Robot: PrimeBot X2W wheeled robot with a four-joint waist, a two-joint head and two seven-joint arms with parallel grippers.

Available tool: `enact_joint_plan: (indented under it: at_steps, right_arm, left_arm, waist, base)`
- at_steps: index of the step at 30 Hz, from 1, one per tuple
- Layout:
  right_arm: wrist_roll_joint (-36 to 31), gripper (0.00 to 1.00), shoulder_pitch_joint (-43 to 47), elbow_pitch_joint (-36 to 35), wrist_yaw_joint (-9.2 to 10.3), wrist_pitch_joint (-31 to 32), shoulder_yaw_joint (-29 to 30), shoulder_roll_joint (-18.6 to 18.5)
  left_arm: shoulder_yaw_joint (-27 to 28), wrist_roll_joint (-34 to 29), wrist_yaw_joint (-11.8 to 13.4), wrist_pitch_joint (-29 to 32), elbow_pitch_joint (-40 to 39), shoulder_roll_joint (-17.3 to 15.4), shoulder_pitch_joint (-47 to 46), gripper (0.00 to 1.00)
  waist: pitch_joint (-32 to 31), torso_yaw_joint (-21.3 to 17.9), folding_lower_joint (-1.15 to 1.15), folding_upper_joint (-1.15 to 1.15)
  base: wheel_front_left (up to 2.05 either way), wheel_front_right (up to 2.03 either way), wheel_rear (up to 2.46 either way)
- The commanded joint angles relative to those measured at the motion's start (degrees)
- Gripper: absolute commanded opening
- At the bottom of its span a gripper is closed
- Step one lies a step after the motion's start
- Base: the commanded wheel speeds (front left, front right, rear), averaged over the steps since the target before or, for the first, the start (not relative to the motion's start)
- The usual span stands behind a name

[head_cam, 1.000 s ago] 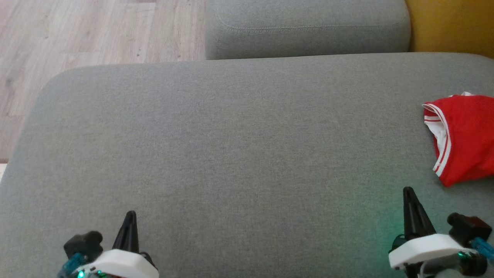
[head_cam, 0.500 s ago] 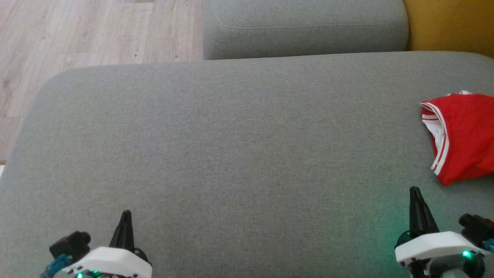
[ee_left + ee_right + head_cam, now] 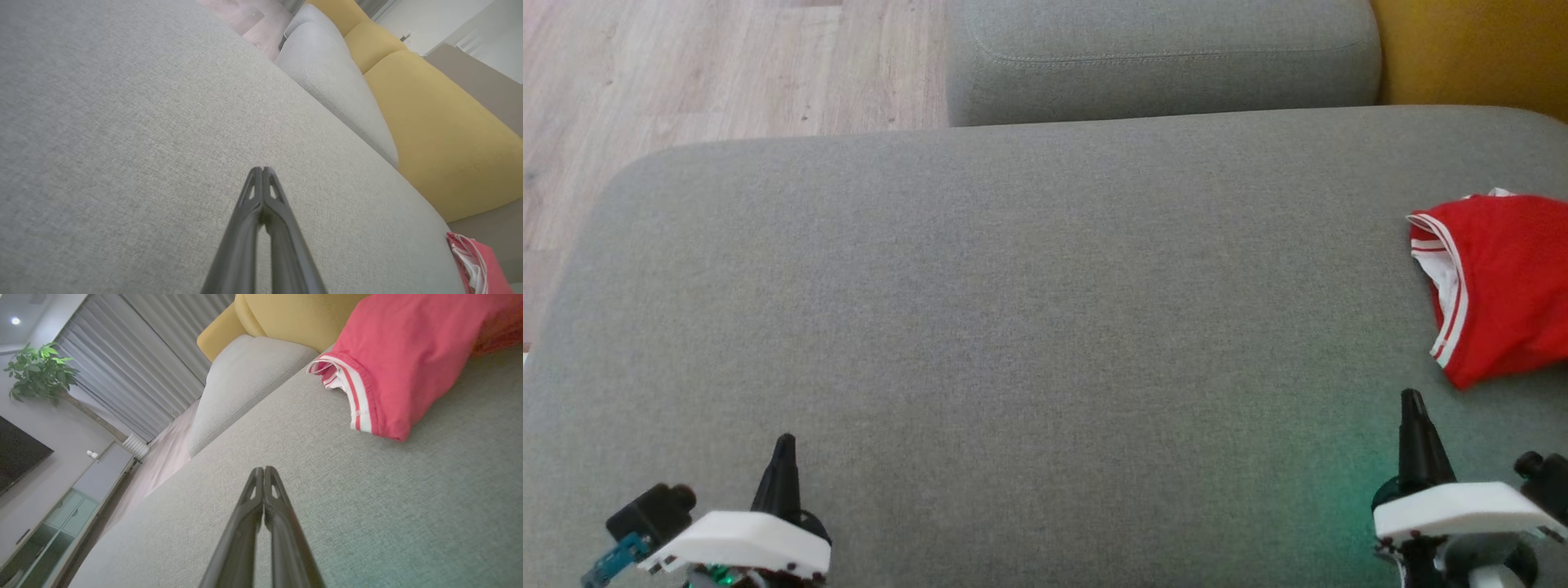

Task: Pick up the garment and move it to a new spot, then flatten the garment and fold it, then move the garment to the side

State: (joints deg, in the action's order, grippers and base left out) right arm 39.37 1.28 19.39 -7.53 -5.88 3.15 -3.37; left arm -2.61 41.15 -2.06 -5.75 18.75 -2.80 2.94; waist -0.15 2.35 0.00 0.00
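The garment (image 3: 1507, 286) is red with white-striped trim and lies bunched at the right edge of the grey cushion (image 3: 1013, 310). It also shows at the top right of the right wrist view as garment (image 3: 408, 355), and at the lower right corner of the left wrist view as garment (image 3: 478, 265). My right gripper (image 3: 1413, 404) is shut and empty, just in front of and to the left of the garment, apart from it. My left gripper (image 3: 784, 445) is shut and empty over the cushion's near left part. Both pairs of fingertips meet: right gripper (image 3: 263, 470), left gripper (image 3: 261, 170).
A second grey cushion (image 3: 1160, 57) lies beyond the far edge, with a yellow cushion (image 3: 1470, 49) to its right. Wooden floor (image 3: 686, 73) shows at the far left. The right wrist view shows curtains (image 3: 135, 363), a plant (image 3: 39, 371) and a low cabinet (image 3: 69, 498).
Both grippers have moved slightly apart in the head view. The whole picture has shifted slightly left, so the camera moved. The garment lies as before.
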Motion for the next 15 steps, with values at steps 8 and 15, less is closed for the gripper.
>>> enact_joint_plan:
  at_steps: [8, 15]
  right_arm:
    - [7.08, 0.00, -3.82, -2.45, 0.02, 1.71, 0.33, -0.12]
    - [12.02, 0.00, -4.21, -2.76, 0.02, 2.87, 0.66, -0.06]
  left_arm:
    - [2.47, 6.73, -0.85, 1.55, -2.36, -0.12, -4.06, 0.00]
    - [3.19, 11.52, -1.35, 2.70, -2.61, -0.12, -4.61, 0.00]
  waist:
    - [0.04, -0.28, 0.00, 0.00]
    - [0.07, -0.50, 0.00, 0.00]
  base:
    - [0.00, 0.00, 0.00]
    - [0.00, 0.00, 0.00]
